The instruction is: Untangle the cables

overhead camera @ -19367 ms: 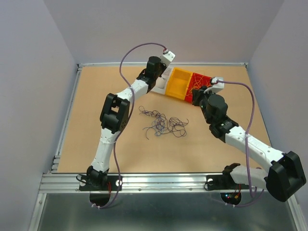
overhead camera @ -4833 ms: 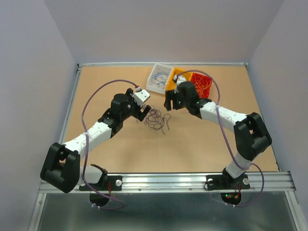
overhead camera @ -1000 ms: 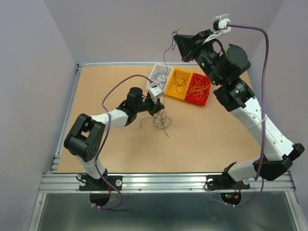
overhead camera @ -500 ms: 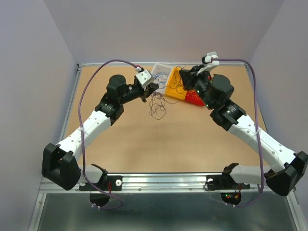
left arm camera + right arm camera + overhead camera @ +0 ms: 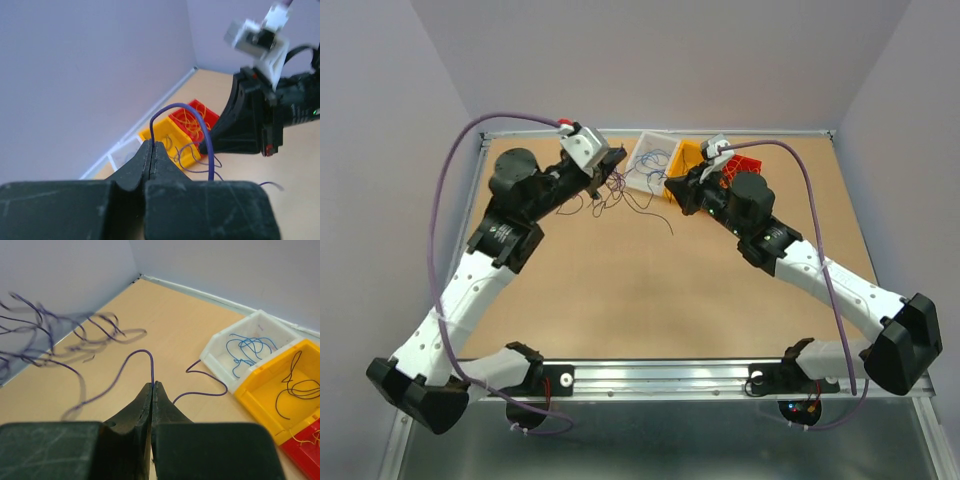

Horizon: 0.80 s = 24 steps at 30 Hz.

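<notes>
Purple cables [image 5: 616,190]: small tangle strung between both hands, near the bins [image 5: 638,160].
Left hand [image 5: 151,146]: pinching one strand.
Right hand [image 5: 152,386]: pinching another, likely to tug it free.

left claw [image 5: 610,165] upper centre, at dark cables [image 5: 618,194] | right claw [image 5: 672,186] just right of them, by yellow bin [image 5: 688,156] | white bin [image 5: 655,136] between claws, blue wires [image 5: 650,160] inside | red bin [image 5: 748,164] partly behind right arm [image 5: 800,265] | strands hang above worktop [image 5: 620,300]
</notes>
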Motion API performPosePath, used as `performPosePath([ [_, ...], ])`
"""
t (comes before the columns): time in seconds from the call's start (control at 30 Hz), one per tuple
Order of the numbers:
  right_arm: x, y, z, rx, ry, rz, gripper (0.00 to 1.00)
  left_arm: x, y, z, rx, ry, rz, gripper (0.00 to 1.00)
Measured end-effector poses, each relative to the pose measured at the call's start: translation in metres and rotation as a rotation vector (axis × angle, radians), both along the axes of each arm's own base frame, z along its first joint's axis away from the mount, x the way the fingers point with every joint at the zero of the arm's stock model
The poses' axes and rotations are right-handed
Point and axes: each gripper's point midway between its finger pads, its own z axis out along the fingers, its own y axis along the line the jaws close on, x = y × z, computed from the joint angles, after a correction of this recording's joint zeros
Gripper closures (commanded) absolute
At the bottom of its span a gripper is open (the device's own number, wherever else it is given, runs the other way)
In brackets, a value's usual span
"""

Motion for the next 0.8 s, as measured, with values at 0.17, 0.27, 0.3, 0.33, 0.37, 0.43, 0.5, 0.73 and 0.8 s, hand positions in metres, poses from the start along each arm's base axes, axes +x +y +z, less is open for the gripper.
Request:
performPosePath([
  [0.17, -0.006, 0.0, -0.004, 0.003, -0.003, 0.024, 0.99, 0.03, -0.028, -0.141, 0.169, 0.295, -0.012, 1.0],
  [0.27, -0.01, -0.002, -0.002, 0.012, -0.013, 0.027, 0.99, 0.017, -0.013, -0.223, 0.309, 0.517, 0.031, 1.0],
  [0.3, -0.012, -0.003, -0.002, 0.015, -0.016, 0.029, 0.99, 0.013, -0.009, -0.221, 0.315, 0.524, 0.038, 1.0],
  [0.33, -0.014, -0.004, -0.002, 0.018, -0.019, 0.034, 0.99, 0.009, -0.005, -0.209, 0.309, 0.511, 0.048, 1.0],
  [0.37, -0.016, -0.004, -0.002, 0.018, -0.02, 0.04, 0.99, 0.008, -0.003, -0.191, 0.295, 0.487, 0.051, 1.0],
  [0.43, -0.019, -0.002, -0.003, 0.018, -0.021, 0.058, 1.0, 0.009, -0.003, -0.126, 0.221, 0.368, 0.056, 1.0],
  [0.5, -0.024, 0.0, -0.005, 0.017, -0.026, 0.09, 0.99, 0.006, -0.002, -0.072, 0.142, 0.242, 0.055, 1.0],
  [0.73, -0.059, 0.016, -0.013, 0.011, -0.092, 0.298, 0.99, -0.004, -0.003, -0.07, 0.127, 0.221, 0.016, 1.0],
  [0.8, -0.067, 0.022, -0.015, 0.005, -0.108, 0.359, 0.99, 0.0, -0.009, -0.095, 0.16, 0.279, -0.002, 1.0],
])
